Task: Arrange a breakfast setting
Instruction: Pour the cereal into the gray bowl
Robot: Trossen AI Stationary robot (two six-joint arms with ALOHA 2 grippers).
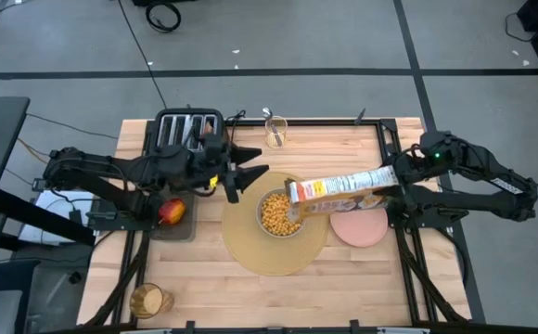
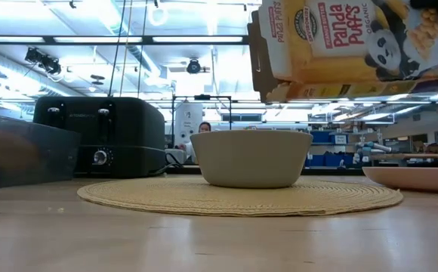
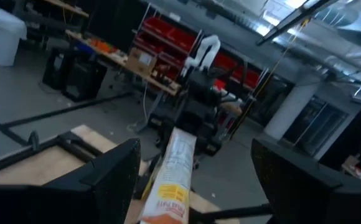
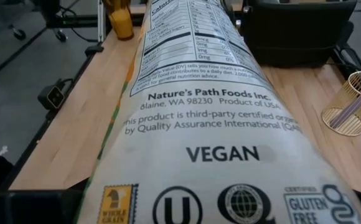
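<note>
My right gripper is shut on a yellow Panda Puffs cereal box, which lies nearly level in the air. The box's open end is over the white bowl, which holds cereal puffs. The bowl stands on the round tan placemat. The pink plate lies at the mat's right. The red apple sits in a dark tray at the left. The amber glass stands at the near left. My left gripper is open and empty by the toaster. The spoon is in the wire holder at the far edge. My right gripper holds the cereal box by its closed bottom end, coming level from the table's right side. The box itself hides the fingers in the right wrist view. The box is lifted clear, its long axis running left over the bowl, its open flaps above the bowl's rim.
The black four-slot toaster stands at the far left. A wire holder with a spoon stands at the far edge. Bare wood lies along the near edge, in front of the mat.
</note>
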